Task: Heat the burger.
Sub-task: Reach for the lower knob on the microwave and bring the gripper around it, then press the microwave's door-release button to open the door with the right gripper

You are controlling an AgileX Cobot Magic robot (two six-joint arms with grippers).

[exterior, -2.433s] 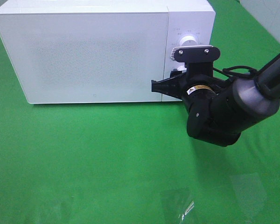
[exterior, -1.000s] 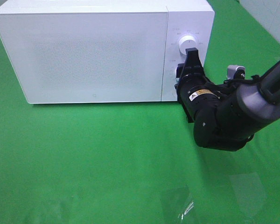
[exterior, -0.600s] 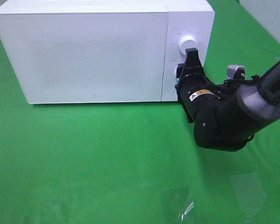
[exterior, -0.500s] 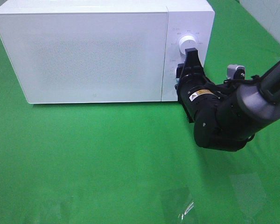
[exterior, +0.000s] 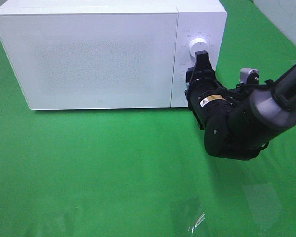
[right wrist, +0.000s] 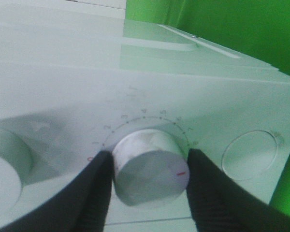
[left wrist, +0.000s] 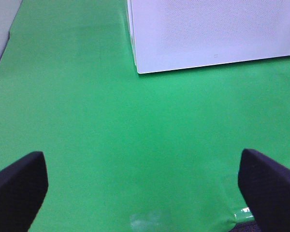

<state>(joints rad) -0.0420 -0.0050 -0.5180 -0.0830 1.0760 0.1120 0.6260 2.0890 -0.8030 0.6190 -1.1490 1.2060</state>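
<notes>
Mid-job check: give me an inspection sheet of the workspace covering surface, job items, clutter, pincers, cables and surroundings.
Surface: green cloth, lying flat, with a shiny patch near the front.
Job's things: burger not seen; microwave has its door shut.
Clutter: nothing seen.
Pincers: right pincer is closed on the lower knob, a finger against each side. The left pincer is open over bare cloth.
Cables: thin black cable behind the right pincer, clear of the microwave.
Surroundings: pale wall beyond the cloth at the back right.
</notes>
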